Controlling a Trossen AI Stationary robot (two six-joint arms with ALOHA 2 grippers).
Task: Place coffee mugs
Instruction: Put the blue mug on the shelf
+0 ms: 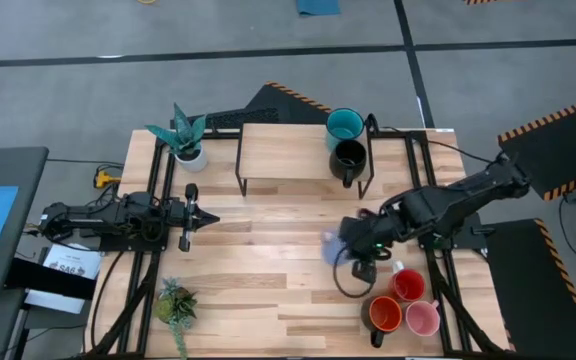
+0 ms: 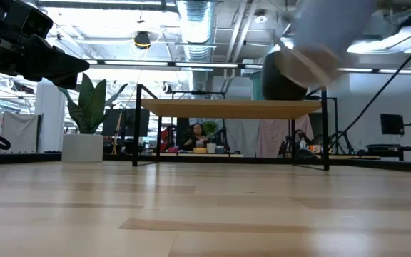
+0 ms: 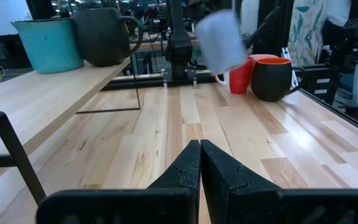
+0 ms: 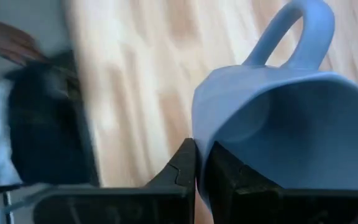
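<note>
My right gripper [image 1: 346,240] is shut on the pale grey-blue mug [image 1: 331,246] above the middle of the table, to the near side of the shelf; the mug also shows in the left wrist view [image 3: 222,38] and in the low view [image 2: 318,32]. The teal mug [image 1: 344,124] and the black mug [image 1: 348,157] stand on the wooden shelf [image 1: 283,150]. The red mug [image 1: 407,284], the dark mug with orange inside [image 1: 383,314] and the pink mug [image 1: 423,318] stand on the table at the near right. My left gripper [image 1: 190,215] is shut and empty at the left. My right gripper holds the pale grey-blue mug by its rim wall [image 4: 201,146], on the side away from the handle [image 4: 297,31]. One finger [image 4: 232,180] is inside the mug and one [image 4: 185,168] is outside. The mug is lifted clear of the table, its opening toward the wrist.
A white plant pot [image 1: 190,152] with a green plant stands at the shelf's left end. A small green plant [image 1: 176,303] sits at the near left. Bare tabletop [image 1: 258,260] lies between the two arms. A person shows in the room beyond the table.
</note>
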